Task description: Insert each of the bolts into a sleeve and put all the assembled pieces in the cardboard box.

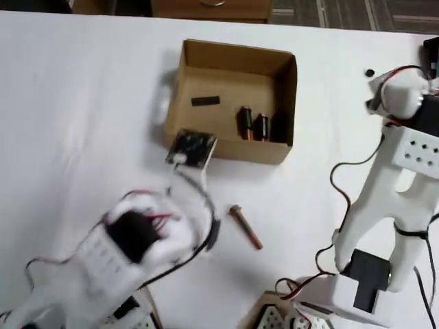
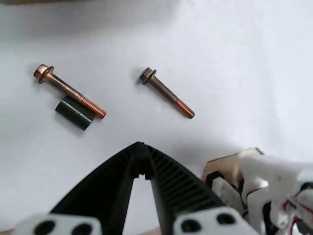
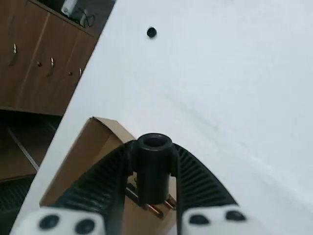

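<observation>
The left gripper (image 2: 142, 148) hangs over the table, jaws together; two bolts lie just ahead of its tips, a lone bolt (image 2: 166, 93) and a second bolt (image 2: 68, 91) just beside a loose sleeve (image 2: 74, 112); both slant alike, heads away from it; the right gripper (image 3: 154, 154), clamped on a held sleeve (image 3: 154, 171), sits by the box (image 3: 83, 161); the left looks nearer the bolts.

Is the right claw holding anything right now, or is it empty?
Holding. In the right wrist view, the right claw is shut on a black sleeve, its open end facing the camera.
</observation>
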Tool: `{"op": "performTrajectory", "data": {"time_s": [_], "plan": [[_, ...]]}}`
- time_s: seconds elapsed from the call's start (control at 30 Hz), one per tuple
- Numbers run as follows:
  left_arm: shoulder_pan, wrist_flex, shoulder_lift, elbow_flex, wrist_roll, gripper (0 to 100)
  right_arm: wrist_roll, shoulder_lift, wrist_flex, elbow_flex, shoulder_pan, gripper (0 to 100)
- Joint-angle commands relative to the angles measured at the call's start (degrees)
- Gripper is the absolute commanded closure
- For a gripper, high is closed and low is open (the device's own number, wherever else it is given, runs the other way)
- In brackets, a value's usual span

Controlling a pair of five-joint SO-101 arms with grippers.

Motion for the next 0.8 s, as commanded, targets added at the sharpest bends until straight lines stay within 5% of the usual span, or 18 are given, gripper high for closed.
{"op": "performTrajectory", "data": {"time_s": [0.0,0.2,0.37,0.53,0.67,0.77], "plan": [[0.2,-3.1,11.3,-7.3,7.3,98,0.4,-0.6,-2.9,-5.0,1.6,97.7],[-0.8,-14.1,27.8,-8.2,22.3,98,0.5,-0.2,-5.8,-9.1,1.9,97.8],[-2.4,-16.6,38.9,-8.7,26.0,98,0.5,0.0,-5.9,-9.5,3.4,97.8],[-1.5,-16.9,41.7,-8.7,27.4,98,0.5,0.0,-7.2,-9.5,4.0,97.8],[1.9,-16.7,41.5,-8.7,38.0,98,0.5,0.0,-8.0,-9.4,3.7,97.8],[4.2,-17.1,41.4,-9.4,38.6,98,0.5,0.0,-8.0,-9.4,3.8,97.8]]}}
